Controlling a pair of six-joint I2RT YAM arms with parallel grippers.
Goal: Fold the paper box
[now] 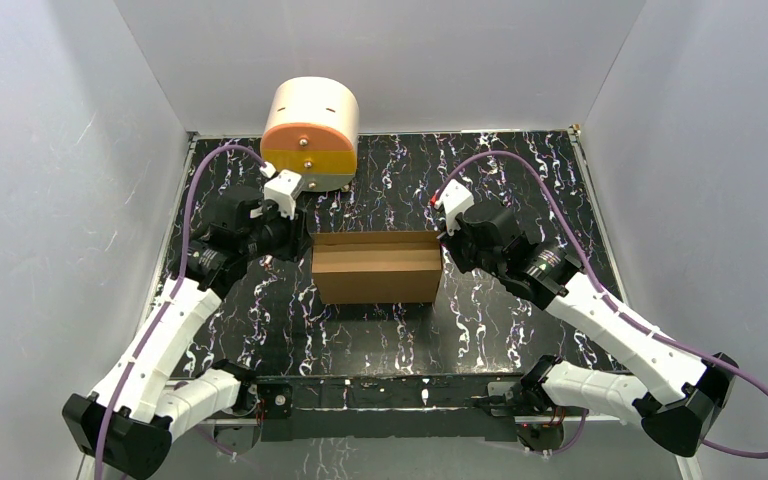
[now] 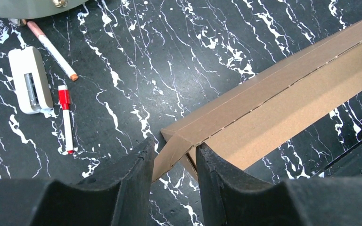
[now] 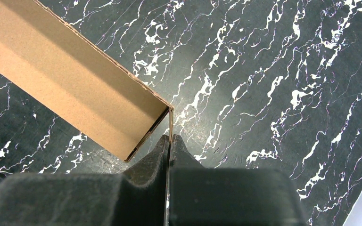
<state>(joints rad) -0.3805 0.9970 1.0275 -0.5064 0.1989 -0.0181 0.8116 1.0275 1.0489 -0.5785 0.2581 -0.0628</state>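
On the left, our left pincer (image 2: 174,148) straddles the folded end wall of the paper box (image 1: 375,268). We cannot tell whether it already presses on the cardboard. The box rests on the middle of the bench (image 1: 480,320). Its long axis runs from left to right between both arms, and its open side seems to face upward. On the right, the right pincer (image 3: 170,140) is clenched on the thin end wall. We judge that the right end is held so the walls do not fall open.
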